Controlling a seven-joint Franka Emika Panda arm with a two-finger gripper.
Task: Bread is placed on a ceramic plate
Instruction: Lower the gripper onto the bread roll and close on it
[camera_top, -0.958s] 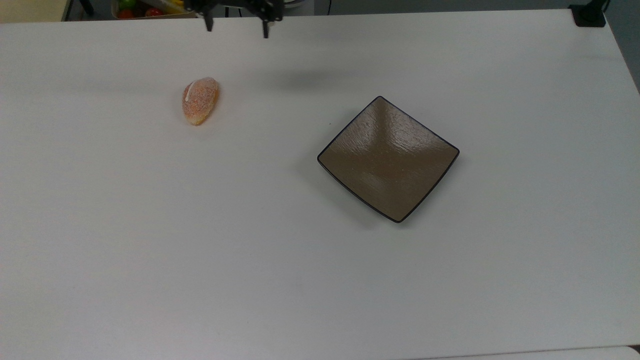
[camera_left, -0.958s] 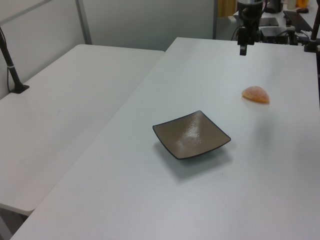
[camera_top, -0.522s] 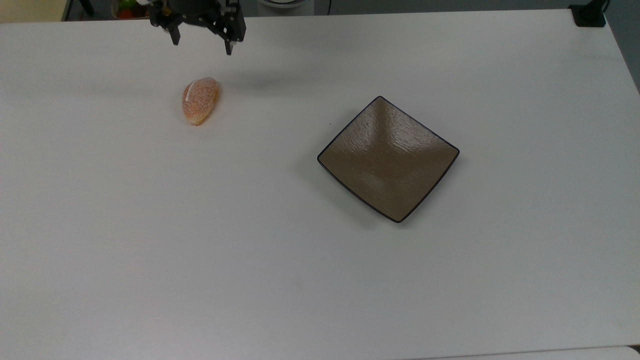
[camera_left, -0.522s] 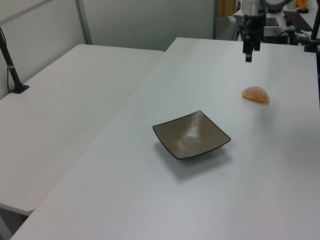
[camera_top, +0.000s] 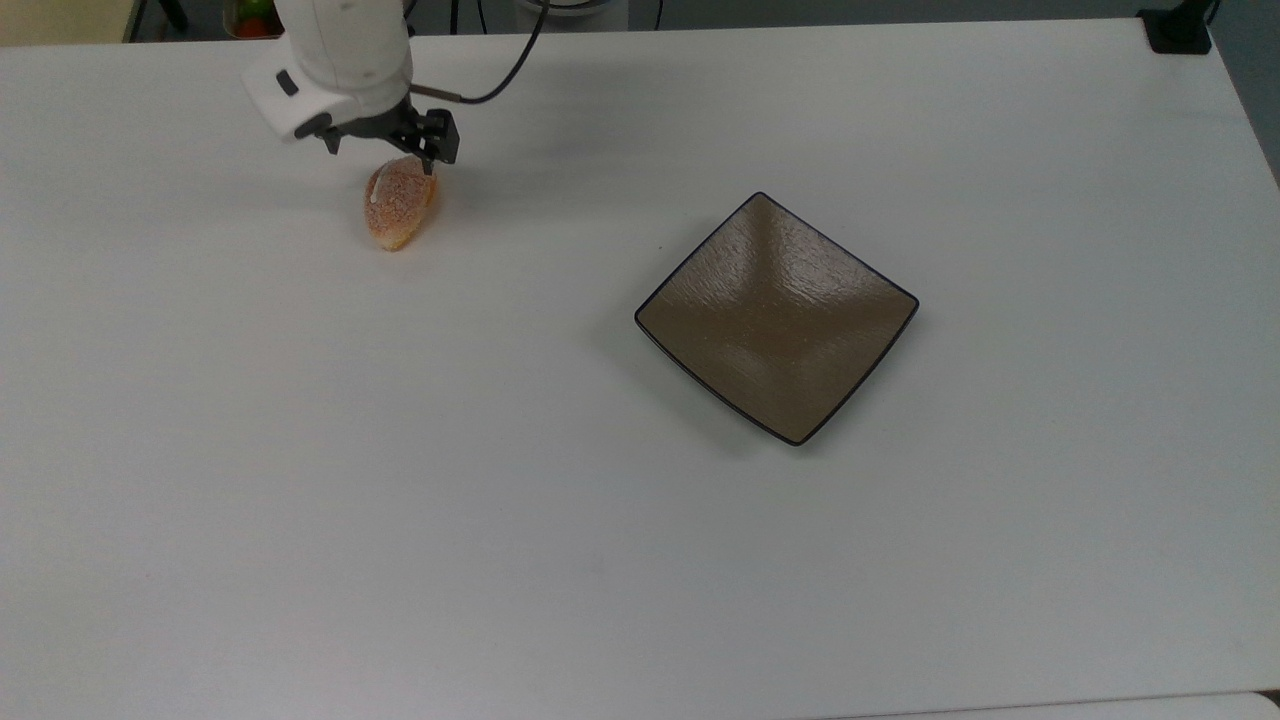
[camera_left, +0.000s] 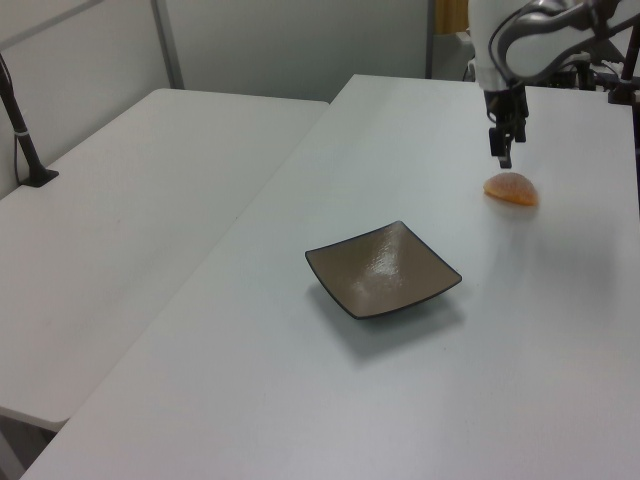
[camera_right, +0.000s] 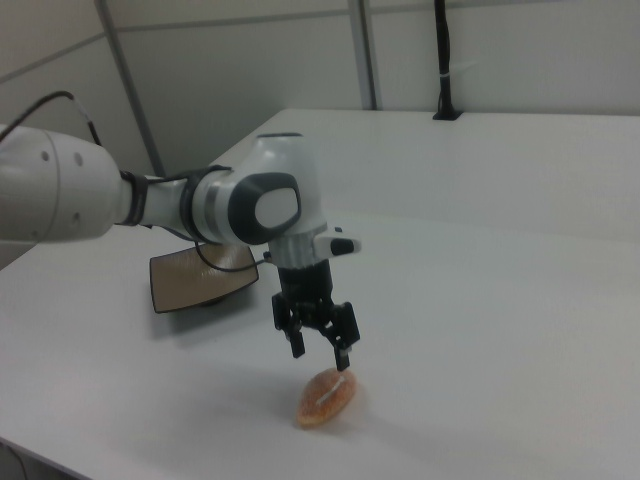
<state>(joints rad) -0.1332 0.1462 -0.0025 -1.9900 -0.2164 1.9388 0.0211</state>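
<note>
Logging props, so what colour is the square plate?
Glossy brown with a thin dark rim; the ceramic plate shows best in the top view.

The top view looks steeply down on the tabletop (camera_top: 640, 560) from some height. The left view and right view look across it obliquely from opposite sides, the right view nearest the end effector (camera_right: 320, 352). All share bread (camera_top: 399, 205) and ceramic plate (camera_top: 777, 318).

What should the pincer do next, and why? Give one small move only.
Probably lower straight down so the fingers straddle the bread. The pincer hangs open just above the bun's far end, not yet touching it, in the right view. The bread lies on the table, well apart from the bare ceramic plate, so it has to be grasped first.
</note>
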